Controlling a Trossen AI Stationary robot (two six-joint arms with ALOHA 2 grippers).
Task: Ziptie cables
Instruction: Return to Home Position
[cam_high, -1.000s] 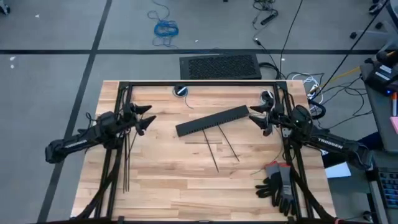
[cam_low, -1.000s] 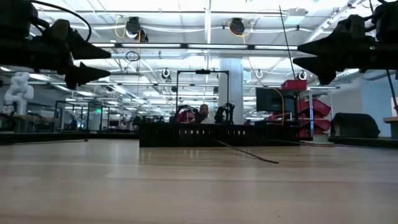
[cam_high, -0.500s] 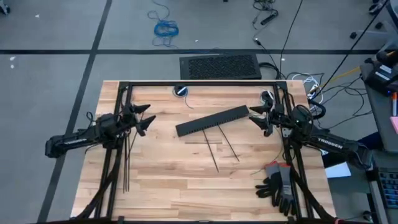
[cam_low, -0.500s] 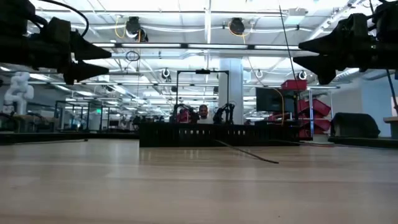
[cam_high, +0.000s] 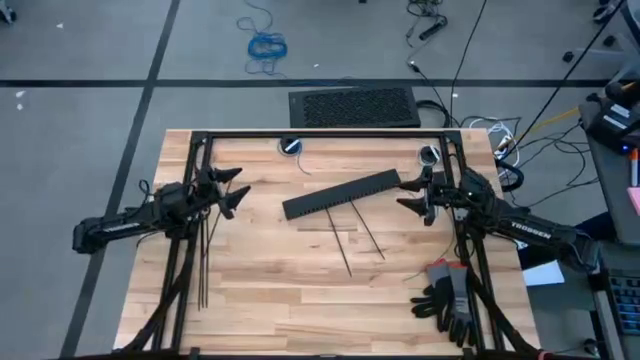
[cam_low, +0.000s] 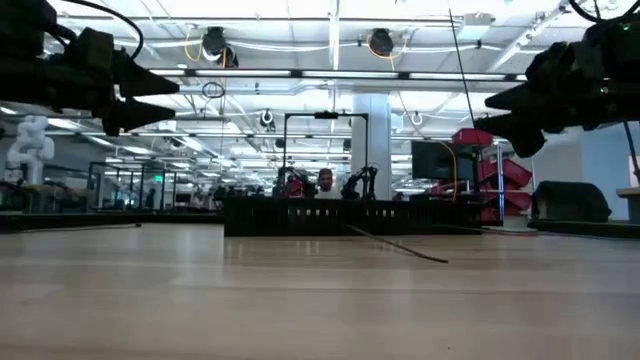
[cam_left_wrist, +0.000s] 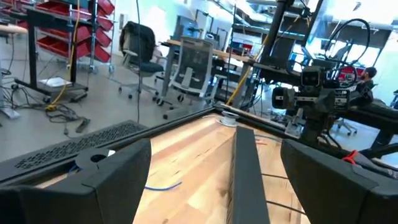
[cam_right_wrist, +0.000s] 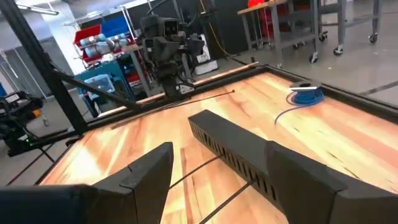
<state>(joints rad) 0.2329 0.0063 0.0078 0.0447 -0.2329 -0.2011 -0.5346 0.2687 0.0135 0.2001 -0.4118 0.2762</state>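
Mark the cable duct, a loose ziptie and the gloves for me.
cable duct (cam_high: 342, 194): high view, middle of the bar.
ziptie (cam_high: 368, 232): high view, midway along the strip.
gloves (cam_high: 442, 299): high view, the pile's middle.

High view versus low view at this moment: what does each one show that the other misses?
Only the high view shows the gloves on the table's right side, the zipties lying under the left arm, and a small blue coil by the far edge. Only the low view shows the room behind, with a person beyond the table. Both show the black duct, two zipties beside it, and the left claw and right claw, open, above the table.
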